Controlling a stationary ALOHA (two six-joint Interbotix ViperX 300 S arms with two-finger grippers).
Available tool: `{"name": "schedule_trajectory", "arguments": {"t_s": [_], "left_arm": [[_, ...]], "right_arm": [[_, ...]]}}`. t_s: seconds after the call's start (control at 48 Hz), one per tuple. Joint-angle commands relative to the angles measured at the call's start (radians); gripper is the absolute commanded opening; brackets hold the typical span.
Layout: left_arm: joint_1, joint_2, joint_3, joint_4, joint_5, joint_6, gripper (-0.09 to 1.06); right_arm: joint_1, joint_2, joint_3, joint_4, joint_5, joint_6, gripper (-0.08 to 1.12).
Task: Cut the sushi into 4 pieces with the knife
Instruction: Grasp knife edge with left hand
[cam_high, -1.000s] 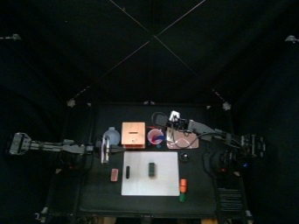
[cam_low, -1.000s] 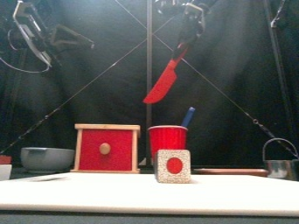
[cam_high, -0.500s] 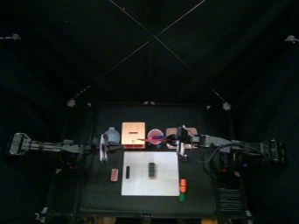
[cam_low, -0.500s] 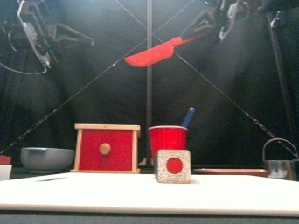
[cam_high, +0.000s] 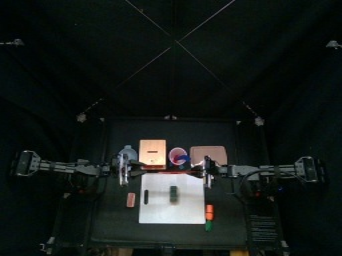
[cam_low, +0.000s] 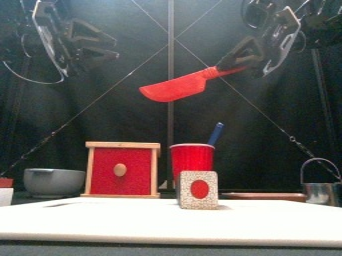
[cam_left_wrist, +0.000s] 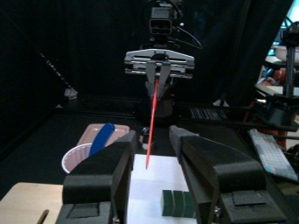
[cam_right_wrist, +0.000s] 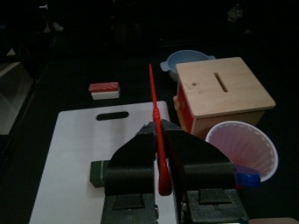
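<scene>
R end effector (cam_right_wrist: 162, 142) clamps red knife (cam_low: 181, 85) high over white board (cam_high: 158, 208) back edge. L end effector (cam_left_wrist: 152, 144) gapes empty off board's back-left corner. Sushi roll (cam_high: 174, 192) on board, partly hidden in 2 wrist views.

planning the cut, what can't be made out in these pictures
Sushi roll: right wrist view, mostly hidden behind the right gripper; its seams unseen.
Same roll, front view: only end face shows.
Toys beside the white cutting board: top view, too small to name.
Blue knife: front view, lower part inside the red cup.
</scene>
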Motion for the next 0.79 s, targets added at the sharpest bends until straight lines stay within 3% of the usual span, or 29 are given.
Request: {"name": "schedule_trajectory", "arguments": {"t_s": [0.021,0.25,0.792], "left_arm": [[-0.002,0.044,-0.051,0.014,0.023,0.000,0.78],[0.000,0.147,-0.089,0.012,0.124,0.000,0.77],[0.009,0.276,-0.150,0.015,0.126,0.006,0.77]], "right_arm": [[0.000,0.005,-0.032,0.000,-0.018,-0.005,0.13],[-0.002,0.011,-0.037,-0.002,-0.048,-0.005,0.13],[0.003,0.012,-0.035,0.000,-0.055,-0.003,0.13]]}}
